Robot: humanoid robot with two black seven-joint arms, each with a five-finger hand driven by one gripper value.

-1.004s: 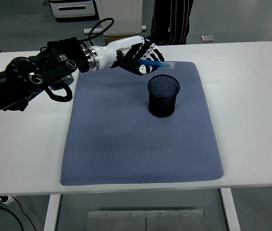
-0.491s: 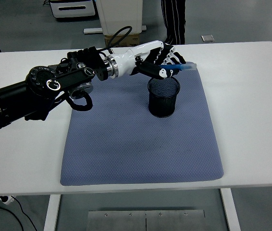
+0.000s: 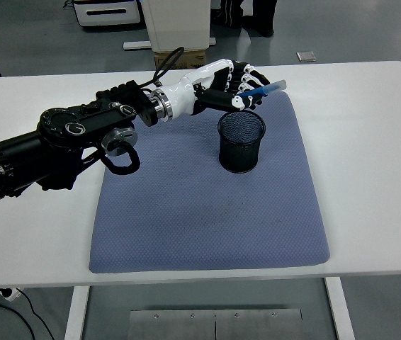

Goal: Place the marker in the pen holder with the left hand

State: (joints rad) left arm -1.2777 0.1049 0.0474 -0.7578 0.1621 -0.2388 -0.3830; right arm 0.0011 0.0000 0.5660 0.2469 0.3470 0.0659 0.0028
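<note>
My left hand [image 3: 232, 88] has lifted slightly, fingers clamped on the marker [image 3: 263, 91] behind the pen holder [image 3: 241, 142]; next I tip it upright over the opening.

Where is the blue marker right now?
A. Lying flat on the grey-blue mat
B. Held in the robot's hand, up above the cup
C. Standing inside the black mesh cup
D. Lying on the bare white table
B: the left hand is closed around the blue marker, which lies nearly level just behind the rim of the black mesh pen holder, not yet inside it.
</note>
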